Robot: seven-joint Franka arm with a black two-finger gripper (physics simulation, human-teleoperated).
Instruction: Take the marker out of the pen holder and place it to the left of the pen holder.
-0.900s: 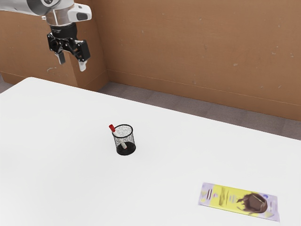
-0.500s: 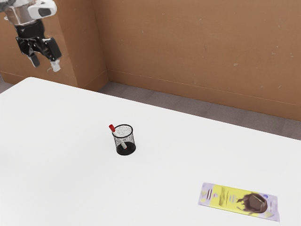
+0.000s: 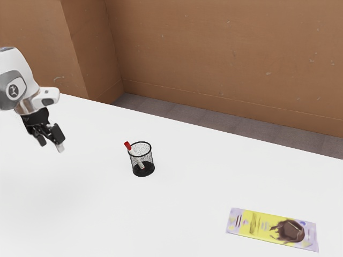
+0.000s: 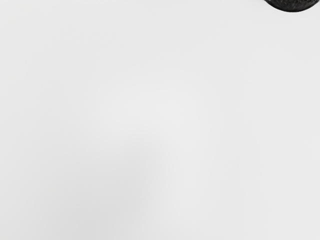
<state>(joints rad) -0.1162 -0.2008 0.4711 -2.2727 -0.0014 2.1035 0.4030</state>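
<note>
Gripper: since the earlier frames, your gripper (image 3: 50,143) has come from in front of the brown wall (image 3: 214,53) to above the white table (image 3: 187,203); marker and holder have not moved.
Fingers: parted, with nothing between them, presumably kept so for you to straddle the marker.
Marker: tilted inside the holder, its red cap (image 3: 127,145) projecting past the rim; the wall and base seem to prop it, leaving you an exposed end to grasp.
Mesh pen holder (image 3: 148,159): upright, well apart from your gripper.
Chocolate bar packet (image 3: 272,229): flat, clear of your likely path.
Stage: approach; extraction and placing remain.
Risk: pull across the marker's slant and you may tip the light-looking holder.
</note>
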